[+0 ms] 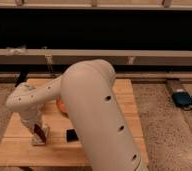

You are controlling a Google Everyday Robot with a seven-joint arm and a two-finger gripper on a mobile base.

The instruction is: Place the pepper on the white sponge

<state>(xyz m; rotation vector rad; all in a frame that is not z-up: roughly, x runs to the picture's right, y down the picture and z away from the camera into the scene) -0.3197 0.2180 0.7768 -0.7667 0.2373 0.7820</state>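
My gripper point(35, 126) hangs at the left of the wooden table point(19, 150), below the white wrist. It is shut on the pepper point(39, 131), a small dark red piece that hangs upright from the fingertips. The pepper's lower end is right over the white sponge point(41, 138), a small off-white pad on the table. I cannot tell whether it touches the sponge. My large white arm hides the table's middle and right.
An orange bowl point(61, 105) shows partly behind my arm. A black rectangle point(71, 135) lies on the table right of the sponge. A blue device point(182, 98) lies on the floor at the right. A dark wall with rails runs behind the table.
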